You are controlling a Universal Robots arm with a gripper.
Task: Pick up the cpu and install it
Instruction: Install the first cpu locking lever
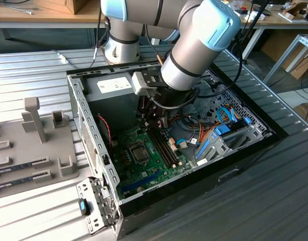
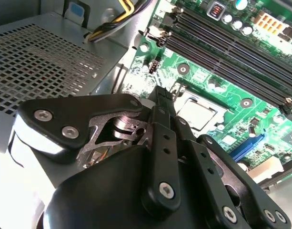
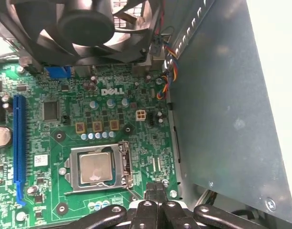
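One cpu [image 3: 95,168] is already sitting in its motherboard socket [image 3: 99,167] — the pincer [image 3: 155,191], fingers pressed together and gripping nothing, is hovering just beside the socket; any lowering should, by judgement, stay slow and square.

You see white lettering [image 3: 112,91] printed on the green motherboard [image 3: 146,143] in the first wrist view, a small white sticker [image 3: 39,159] beside the blue slot [image 3: 18,143] (print too fine to read), a white label [image 1: 115,84] inside the computer case [image 1: 204,181] in the exterior view, its print illegible
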